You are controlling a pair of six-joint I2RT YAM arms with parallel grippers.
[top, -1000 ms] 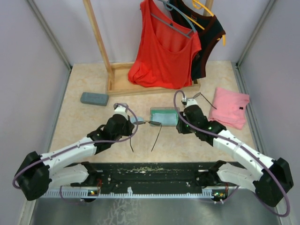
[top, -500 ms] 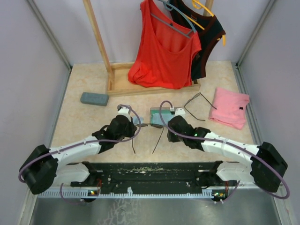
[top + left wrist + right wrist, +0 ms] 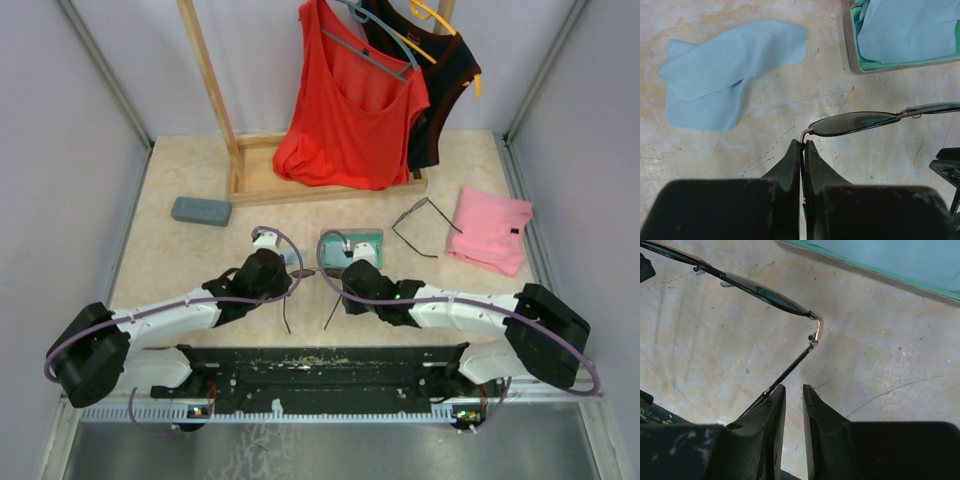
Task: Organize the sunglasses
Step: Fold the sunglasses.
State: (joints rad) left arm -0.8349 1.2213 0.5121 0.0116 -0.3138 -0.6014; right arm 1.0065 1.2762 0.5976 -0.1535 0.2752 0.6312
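One pair of sunglasses [image 3: 318, 269] is held level just above the table centre. My left gripper [image 3: 804, 143] is shut on the hinge at its left end, and the dark lens [image 3: 854, 123] reaches out to the right. My right gripper [image 3: 793, 388] is by the pair's other hinge [image 3: 818, 326]. Its jaws are open by a narrow gap with nothing between them. The thin temple arm [image 3: 788, 371] runs past the outside of the left finger. A second pair of sunglasses [image 3: 420, 226] lies unfolded on the table at the right.
An open case with green lining [image 3: 352, 246] holds a light blue cloth, just behind the held pair. Another blue cloth [image 3: 725, 80] lies beside my left gripper. A closed grey case [image 3: 201, 210] is at the left and a pink cloth [image 3: 490, 230] at the right. A wooden rack base [image 3: 320, 187] with hanging tops stands at the back.
My right arm has swung left, away from the second pair and over to the right hinge of the held pair, with its jaws narrowing. The left gripper kept its hold and edged slightly right.
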